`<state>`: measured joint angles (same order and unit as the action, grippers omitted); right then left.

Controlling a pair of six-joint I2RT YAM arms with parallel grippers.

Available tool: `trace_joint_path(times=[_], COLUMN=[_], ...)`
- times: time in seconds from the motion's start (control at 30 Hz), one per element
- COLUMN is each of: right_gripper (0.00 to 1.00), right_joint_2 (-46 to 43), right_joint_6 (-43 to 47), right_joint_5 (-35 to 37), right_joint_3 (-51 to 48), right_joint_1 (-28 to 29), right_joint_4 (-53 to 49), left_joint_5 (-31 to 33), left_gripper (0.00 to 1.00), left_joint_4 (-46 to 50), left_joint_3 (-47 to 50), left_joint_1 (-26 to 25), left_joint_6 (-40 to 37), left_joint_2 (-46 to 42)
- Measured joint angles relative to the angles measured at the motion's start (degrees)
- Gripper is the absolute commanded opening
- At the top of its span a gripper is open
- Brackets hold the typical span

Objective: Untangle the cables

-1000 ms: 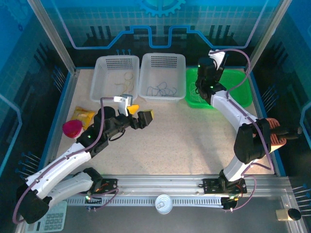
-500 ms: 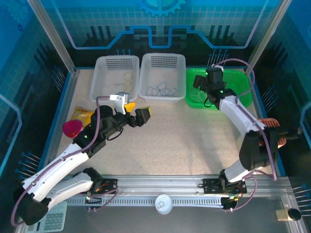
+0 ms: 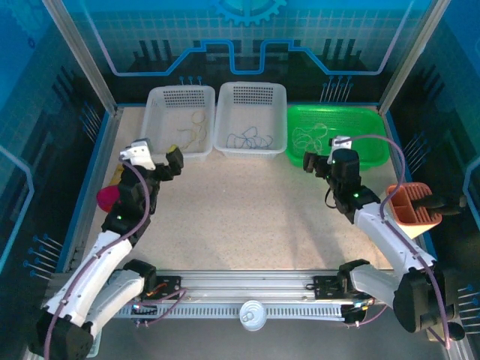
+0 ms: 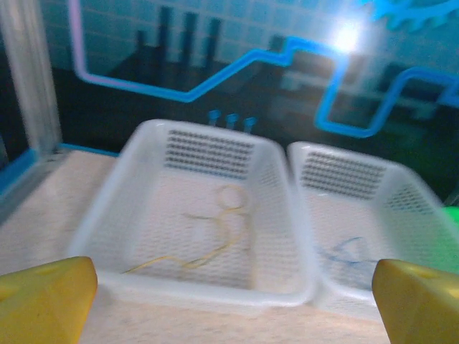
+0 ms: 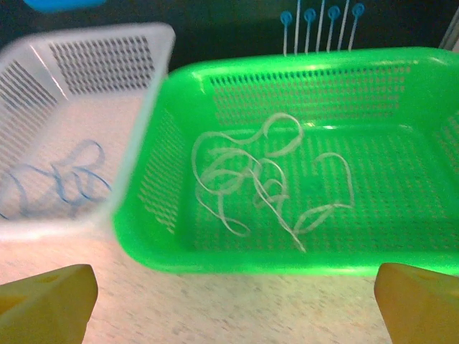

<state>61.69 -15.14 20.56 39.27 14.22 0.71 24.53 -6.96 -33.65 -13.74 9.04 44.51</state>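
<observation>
The green basket [image 5: 287, 264] is glossy moulded plastic with perforated walls. The white baskets [image 4: 208, 290] are milky, half-translucent plastic, also perforated. The tabletop [image 3: 255, 217] looks matt, pale and finely speckled. The cables [image 5: 251, 179] look thin and smooth. The front rail [image 3: 247, 283] is dull silver metal.

Beige speckled tabletop [image 3: 255, 217] lay inside blue-lit enclosure. Blue gridded back wall [image 3: 150, 30] carried bright blue outline [image 3: 352, 73] and gear emblem [image 3: 247, 9] at top centre. Slanted aluminium posts [image 3: 81, 52] [image 3: 413, 52] framed back corners. Dark blue side wall [image 3: 30, 150] stood at left. Blue strip [image 3: 81, 202] edged table's left side. Slotted metal rail [image 3: 247, 283] ran along near edge. In left wrist view, white glare [image 4: 346, 34] shone on back wall.
</observation>
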Motion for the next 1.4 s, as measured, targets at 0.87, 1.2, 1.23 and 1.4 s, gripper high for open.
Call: trace_joint_path(times=[0.87,1.2,1.23,1.4], right_gripper=[1.00,1.00,1.00,1.00], right_joint_2=[26.77,26.73,26.73,26.73], right_joint_6=[17.11,16.04,16.04,16.00], right_joint_5=[-4.22,-12.72,-12.94,-13.99], right_joint_3=[-22.56,-16.76,-16.76,-16.76], right_joint_1=[-6.10,-9.84,-9.84,-9.88], right_joint_4=[54.07,49.55,49.37,48.87], left_joint_5=[-11.06,-16.94,-17.03,-17.57], left_gripper=[0.99,0.99,0.99,0.99], left_joint_4=[-48.72,-46.51,-46.34,-45.79], left_joint_3=[16.44,12.02,12.02,12.02], left_joint_1=[9.99,12.61,12.61,12.61], left_joint_6=[-9.53,-9.16,-9.16,-9.16], left_joint_2=[44.81,44.81,44.81,44.81])
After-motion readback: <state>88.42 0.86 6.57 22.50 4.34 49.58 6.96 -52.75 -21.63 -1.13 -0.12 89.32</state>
